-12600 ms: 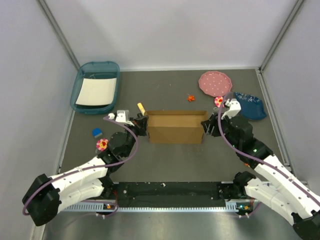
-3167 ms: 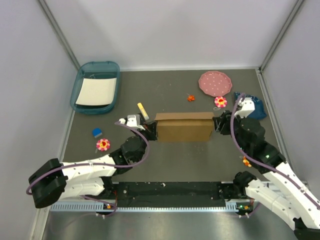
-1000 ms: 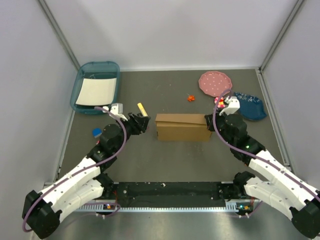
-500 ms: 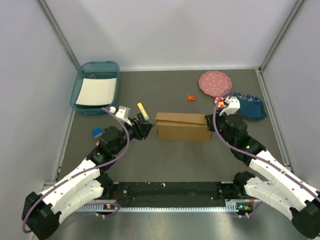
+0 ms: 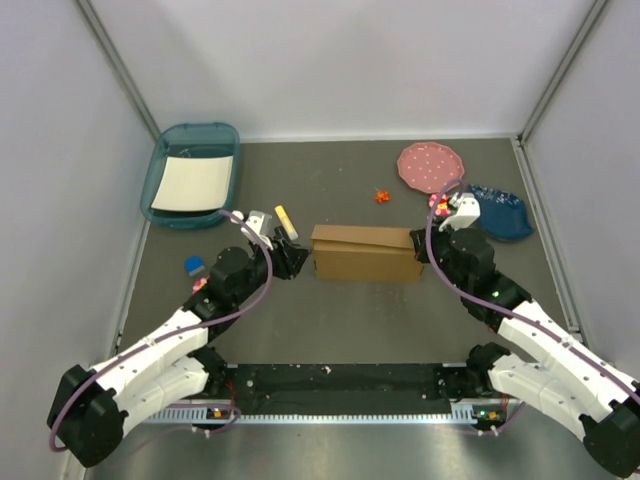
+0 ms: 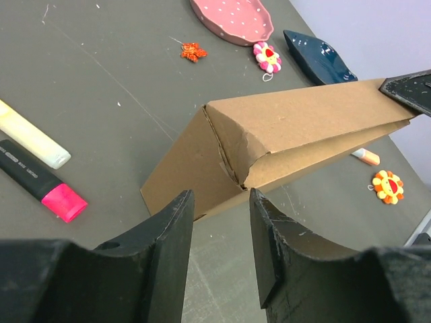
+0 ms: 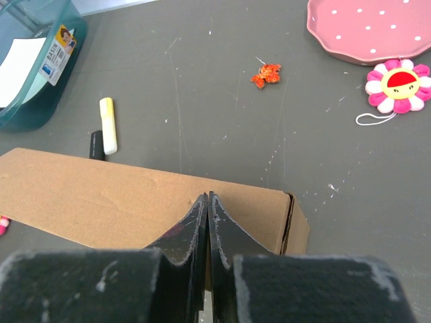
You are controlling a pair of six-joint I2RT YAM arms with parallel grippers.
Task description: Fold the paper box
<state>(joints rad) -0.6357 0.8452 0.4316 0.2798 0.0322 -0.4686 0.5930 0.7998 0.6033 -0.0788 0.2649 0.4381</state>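
Top view: the box [image 5: 365, 253] lies mid-table, its long side running left to right, folded into a low closed shape. The left gripper [image 5: 295, 258] sits just off its left end and the right gripper [image 5: 418, 245] is at its right end. A teal tray [image 5: 157, 180] stands far left, a pink plate [image 5: 431, 166] far right, and a yellow marker [image 5: 284, 217] lies just beyond the left gripper.

Left wrist view: the fingers [image 6: 168, 249] stand a moderate gap apart with nothing between them – only table and the box's [image 6: 289, 134] lower edge show through. The box's left end rises just past the tips, with a creased corner where the top panel overhangs. The right gripper's black tip [image 6: 411, 91] rests on the far upper corner. A pink-tipped pen [image 6: 40, 188] lies to the left.

Right wrist view: the fingers [image 7: 207, 215] are pressed fully together – their tips meet on the box's [image 7: 135, 195] top panel near its right end. A flower charm [image 7: 397, 84] lies beyond.
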